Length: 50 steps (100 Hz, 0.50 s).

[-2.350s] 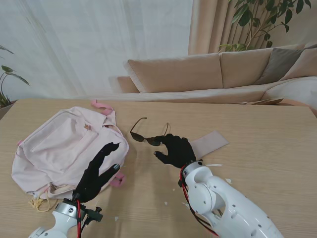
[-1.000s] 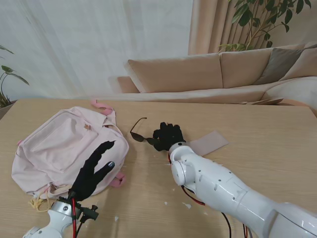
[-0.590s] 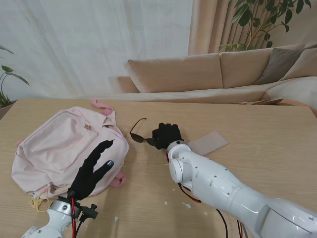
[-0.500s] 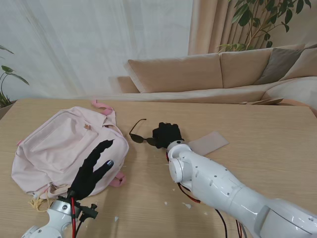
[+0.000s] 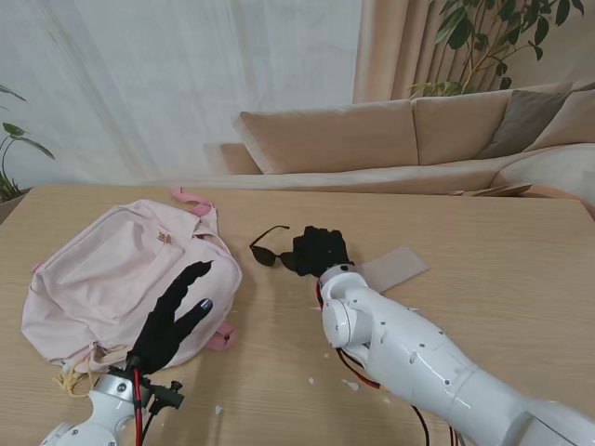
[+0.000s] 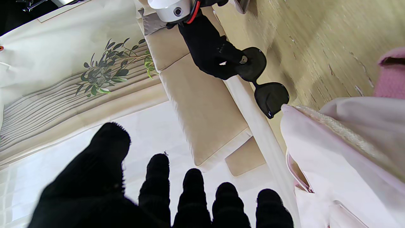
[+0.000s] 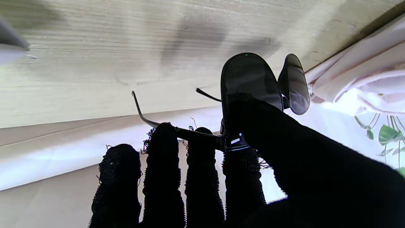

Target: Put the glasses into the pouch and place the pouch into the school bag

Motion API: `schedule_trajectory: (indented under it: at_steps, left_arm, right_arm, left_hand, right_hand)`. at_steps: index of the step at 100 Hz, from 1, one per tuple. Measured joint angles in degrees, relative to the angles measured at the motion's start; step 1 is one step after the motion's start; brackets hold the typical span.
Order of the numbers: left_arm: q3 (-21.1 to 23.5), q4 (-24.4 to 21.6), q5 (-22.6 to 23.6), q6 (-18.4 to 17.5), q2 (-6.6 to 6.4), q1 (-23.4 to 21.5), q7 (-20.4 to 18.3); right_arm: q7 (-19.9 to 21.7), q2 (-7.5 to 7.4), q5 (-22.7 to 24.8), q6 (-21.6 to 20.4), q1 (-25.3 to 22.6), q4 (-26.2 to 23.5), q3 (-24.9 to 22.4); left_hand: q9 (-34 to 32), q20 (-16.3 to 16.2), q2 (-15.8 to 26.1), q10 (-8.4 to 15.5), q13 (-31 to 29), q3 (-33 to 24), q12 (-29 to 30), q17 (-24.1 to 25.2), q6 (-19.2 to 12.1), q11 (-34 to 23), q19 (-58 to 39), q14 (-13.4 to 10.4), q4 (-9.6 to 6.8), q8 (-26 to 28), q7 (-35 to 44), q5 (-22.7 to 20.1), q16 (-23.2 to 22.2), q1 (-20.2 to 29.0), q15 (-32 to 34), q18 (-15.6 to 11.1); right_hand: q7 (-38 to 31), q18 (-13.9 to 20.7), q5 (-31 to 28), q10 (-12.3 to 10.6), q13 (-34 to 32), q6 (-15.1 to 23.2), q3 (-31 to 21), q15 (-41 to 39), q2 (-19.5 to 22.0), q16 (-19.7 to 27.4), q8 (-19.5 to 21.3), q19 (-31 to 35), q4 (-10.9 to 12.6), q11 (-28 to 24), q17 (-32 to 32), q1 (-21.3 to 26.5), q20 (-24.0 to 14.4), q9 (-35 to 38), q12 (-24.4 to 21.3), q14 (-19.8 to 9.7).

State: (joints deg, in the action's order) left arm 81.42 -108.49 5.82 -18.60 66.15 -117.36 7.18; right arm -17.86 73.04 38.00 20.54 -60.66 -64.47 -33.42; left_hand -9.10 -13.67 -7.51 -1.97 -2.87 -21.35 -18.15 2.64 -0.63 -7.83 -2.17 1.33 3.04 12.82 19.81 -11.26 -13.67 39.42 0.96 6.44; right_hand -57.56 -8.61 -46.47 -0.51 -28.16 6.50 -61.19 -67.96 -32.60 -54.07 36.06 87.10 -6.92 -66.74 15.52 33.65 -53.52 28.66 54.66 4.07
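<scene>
Nearest, the left hand (image 5: 174, 319) hangs open and empty, fingers spread over the near edge of the pink school bag (image 5: 116, 274) lying on the desk (image 5: 502, 251). Farther off, the right hand (image 5: 321, 251) pinches dark glasses (image 5: 271, 253) at the hinge, one lens under the thumb, lifted off the desk. They look light, thin and easily bent, so the frame corner seems safest. Just to the right of that hand lies the flat, soft pouch (image 5: 395, 267).
</scene>
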Motion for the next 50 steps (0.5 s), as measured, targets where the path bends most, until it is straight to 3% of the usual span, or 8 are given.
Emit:
schedule_trajectory:
  at_steps: [32, 50]
  left_arm:
    - [-0.3, 0.3, 1.0, 0.0, 0.03, 0.1, 0.6]
    - [-0.7, 0.6, 2.0, 0.1, 0.17, 0.4, 1.8]
  right_arm:
    - [-0.7, -3.16, 5.2, 0.6, -7.8, -9.9, -8.0]
    - [-2.4, -4.32, 7.3, -1.0, -12.7, -14.9, -13.1]
  left_hand:
    - [0.0, 0.0, -0.8, 0.0, 0.0, 0.0, 0.0, 0.0, 0.0, 0.0, 0.0, 0.0, 0.00, 0.0, 0.0, 0.0, 0.0, 0.0, 0.0, 0.0]
    - [0.0, -0.7, -1.8, 0.0, 0.0, -1.7, -0.1, 0.0, 1.5, -1.4, 0.0, 0.1, 0.00, 1.9, 3.4, 0.0, -0.6, 0.0, 0.0, 0.0]
  right_hand:
    - [0.0, 0.0, 0.0, 0.1, 0.0, -0.1, 2.1, -0.1, 1.2, -0.7, 2.9, 0.1, 0.0, 0.0, -0.1, 0.0, -0.7, 0.0, 0.5, 0.0]
    - [0.0, 0.0, 0.3, 0.2, 0.0, -0.1, 3.0, -0.1, 1.8, -0.8, 4.4, 0.1, 0.0, -0.1, -0.2, 0.0, -1.1, 0.0, 0.6, 0.0]
